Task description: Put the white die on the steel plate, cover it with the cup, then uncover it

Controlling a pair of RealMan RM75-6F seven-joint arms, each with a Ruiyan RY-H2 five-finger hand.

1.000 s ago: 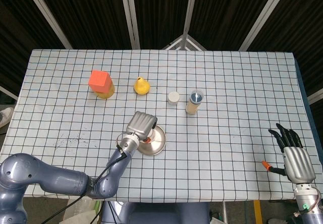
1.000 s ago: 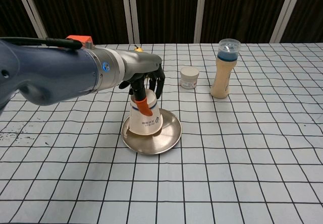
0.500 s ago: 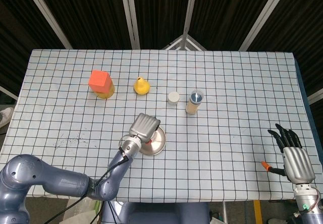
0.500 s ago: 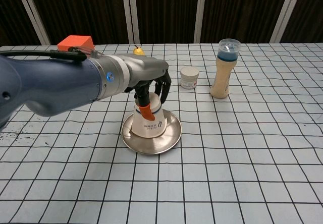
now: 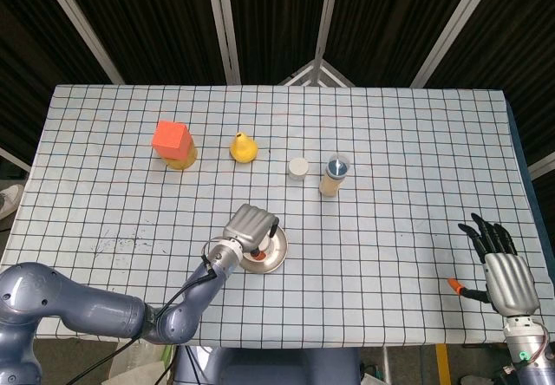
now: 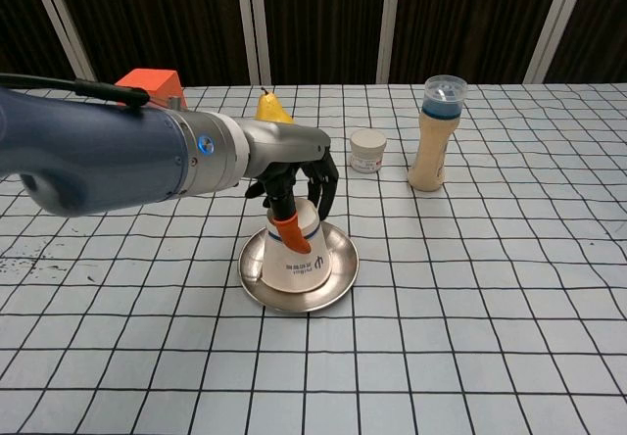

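Nearest the robot, the left robot hand (image 6: 294, 175) reaches over the steel plate (image 6: 338, 273) and grips the white paper cup (image 6: 294, 259) from above, its dark fingers (image 6: 326, 182) curled around the upper part and an orange-tipped thumb pressed against the front of the cup. The cup stands upside down, wide mouth down on the plate, and appears to sit flat on it. The white die is not visible in either view; whether it lies under the cup cannot be told. From the head view the same left robot hand (image 5: 250, 229) shows as a grey back covering most of the cup, with much of the plate's right and near side showing beside it, so the cup's side and printed mark are clear only from the chest view. The right robot hand (image 5: 501, 268) appears only in the head view, at the near right edge of the bench (image 5: 416, 229), fingers spread and holding nothing, well apart from the plate. Farther back on the checked cloth stand a small white jar (image 6: 368, 150) and, just to its right, a tan bottle (image 6: 432, 136) with a clear cap. Farther left are a yellow pear (image 5: 244, 147) and an orange block (image 5: 172, 139) resting on a yellow object, seen whole only from the head view.
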